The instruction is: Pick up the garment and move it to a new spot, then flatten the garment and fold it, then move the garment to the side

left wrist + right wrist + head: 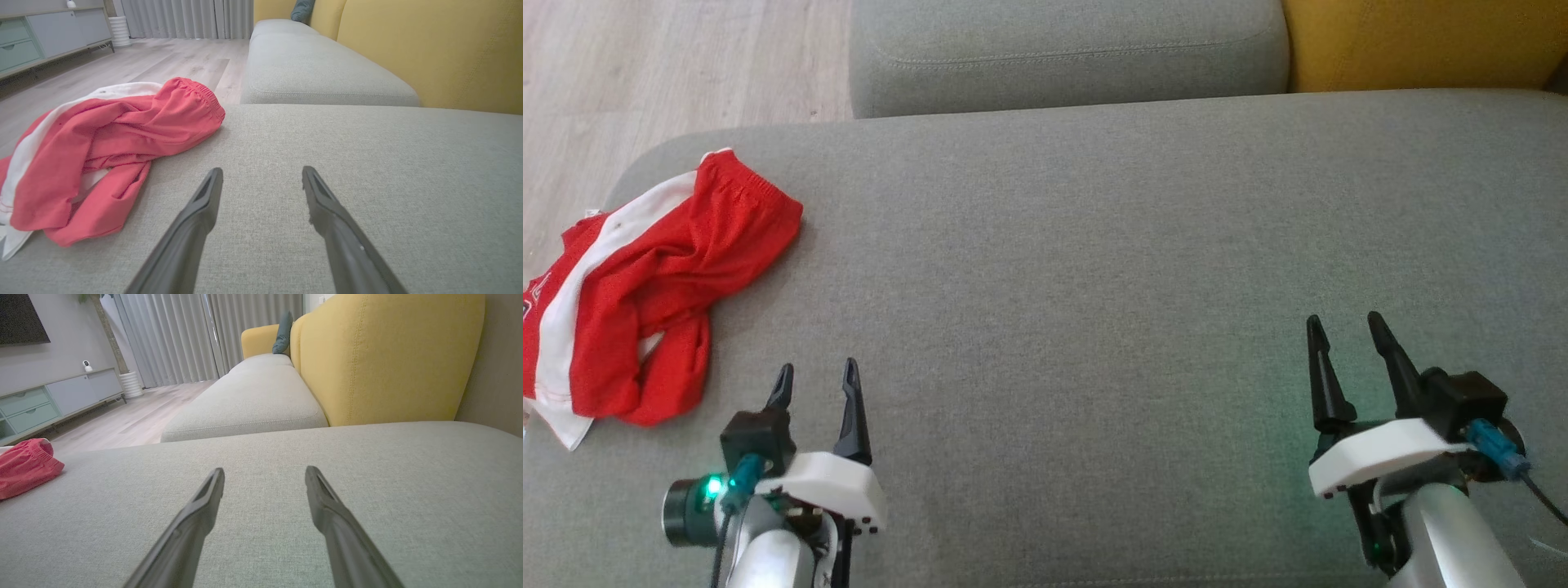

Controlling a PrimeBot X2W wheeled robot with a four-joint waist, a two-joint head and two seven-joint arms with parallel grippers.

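**Item: garment** [645, 302]. Red shorts with white side panels, crumpled in a heap, elastic waistband toward the far side. Location: the left end of the grey sofa seat [1094, 286]. Its outer part appears to hang past the rounded edge, above the wooden floor [645, 73]. Not yet lifted.

**Item: left tool** [817, 371]. Fingers spread, nothing between them. Positioned near the heap, just to its right, not touching.

**Item: right tool** [1343, 322]. Fingers spread, empty. Well apart from the garment, over bare cushion.

**Hazards, as judged:**
1. Slide-off. The heap lies at the edge, so an outward nudge from the left tool would likely tip it onto the floor.
2. Partial pinch. The layers overlap. Closing on a single fold would lift one leg and leave the rest dragging, or drop it midway.
3. Upholstery catch. Too deep a descent could nip the seat fabric together with the cloth.
4. Lone lift. With the right tool so far off, a one-point carry would deliver a twisted clump that is harder to flatten.
5. Hidden hem. White panel is tucked under red cloth, and which edge is which cannot be told.
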